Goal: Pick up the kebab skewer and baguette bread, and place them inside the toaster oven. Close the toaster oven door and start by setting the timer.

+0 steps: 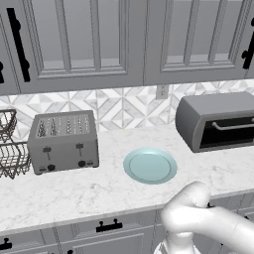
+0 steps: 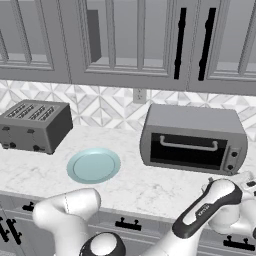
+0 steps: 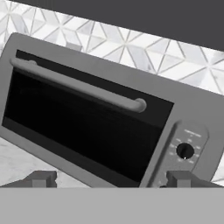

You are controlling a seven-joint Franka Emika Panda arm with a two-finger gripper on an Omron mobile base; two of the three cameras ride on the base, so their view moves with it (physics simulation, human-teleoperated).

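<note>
In your left base view, the toaster oven [image 1: 217, 120] sits at the right edge of the frame on the marble table [image 1: 74, 191], its back against the patterned backsplash. Its black glass toaster oven door [image 1: 233, 133] is shut, with the silver bar handle running across the upper part. A teal plate [image 1: 150, 165] lies at mid-frame on the table, left of the oven and apart from it, and its top is bare. A lighter grey slot toaster [image 1: 63, 141] stands at the left, and a wire rack [image 1: 11, 149] shows at the left edge, just beside it. The white arm bends in from the lower right.

In your right base view, the toaster oven [image 2: 194, 138] is right of centre, door [image 2: 187, 150] shut, with a control panel at its right end. The plate [image 2: 93, 165] lies lower left of it, and the slot toaster [image 2: 34, 126] is at the far left. The arm's wrist reaches to the lower right corner, in front of the oven's right end.

In your hand view, the oven [image 3: 105, 116] appears tilted, handle [image 3: 78, 86] slanting from upper left to centre. A dark timer knob [image 3: 185, 151] sits at lower right. The two fingers [image 3: 41, 179] rise at the bottom, spread wide apart with nothing between them, not touching the oven.
</note>
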